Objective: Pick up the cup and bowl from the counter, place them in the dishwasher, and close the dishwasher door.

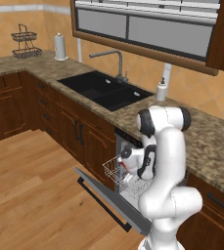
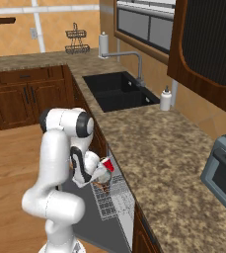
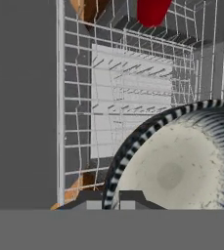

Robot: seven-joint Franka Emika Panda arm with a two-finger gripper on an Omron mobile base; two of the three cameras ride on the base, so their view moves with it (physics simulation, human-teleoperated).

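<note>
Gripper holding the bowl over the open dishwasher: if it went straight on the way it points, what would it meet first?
Probably the white wire rack: the gripper, shut on the bowl, looks straight down onto it. The cup lies off to one edge. Depth is unclear.

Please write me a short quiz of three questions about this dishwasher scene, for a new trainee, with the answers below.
1. True or false: the dishwasher door is closed.
2. What does the gripper hold over the white wire rack? A. soap bottle B. bowl C. paper towel
3. What colour is the cup at the rack's far end in the hand view?

Key: 1. False, it hangs open. 2. B. 3. Red.
</note>
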